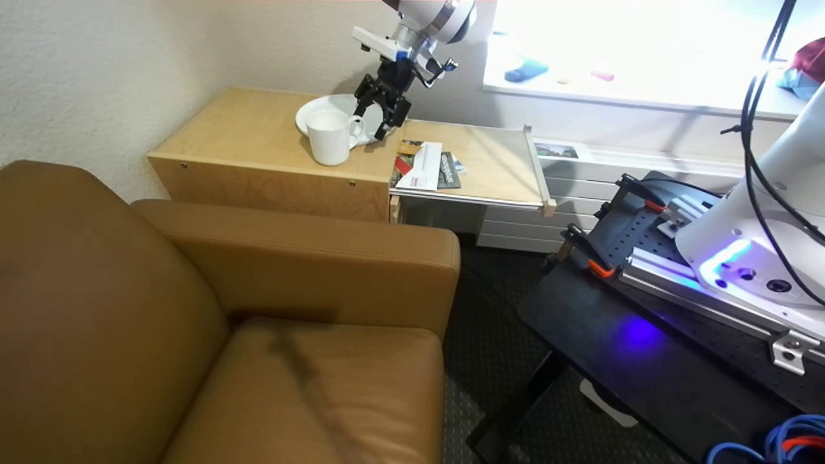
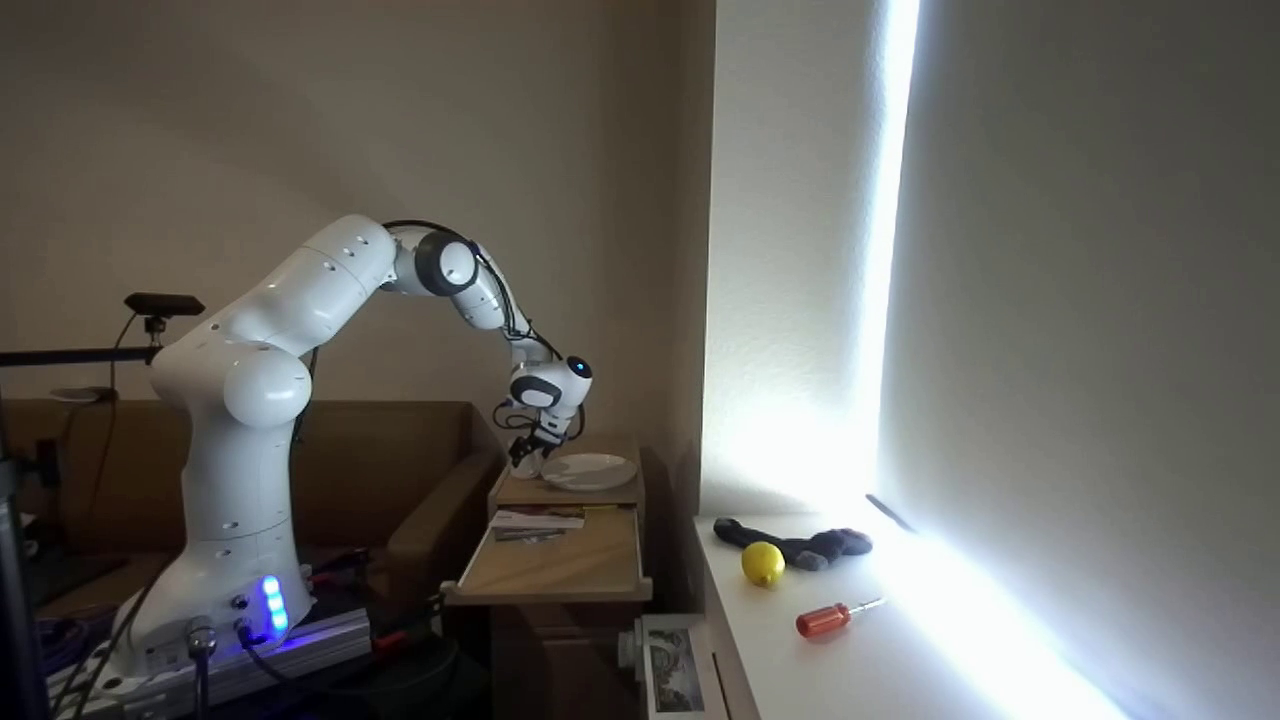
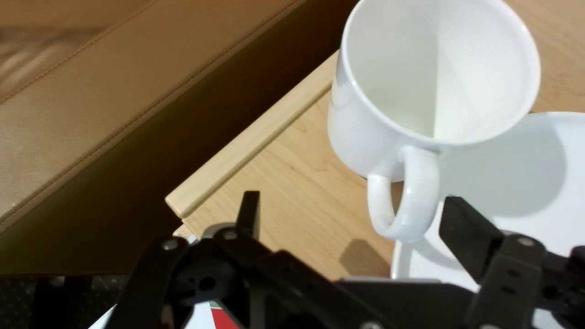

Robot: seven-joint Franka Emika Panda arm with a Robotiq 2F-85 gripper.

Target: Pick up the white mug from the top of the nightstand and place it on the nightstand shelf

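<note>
The white mug stands upright on the nightstand's tan wooden top, beside and partly over the edge of the plate in my views. In the wrist view the mug is empty and its handle points toward my gripper. The fingers are open and wide apart. The handle lies between them in view, closer to the right finger, with no grip on it. In an exterior view my gripper is at the handle side of the mug. The nightstand shelf is pulled out; it also shows in an exterior view.
A white plate lies on the nightstand top behind the mug. Papers and booklets lie on the shelf's inner part. The brown armchair's armrest runs along the nightstand. A wall stands behind. A lemon and screwdriver lie on the windowsill.
</note>
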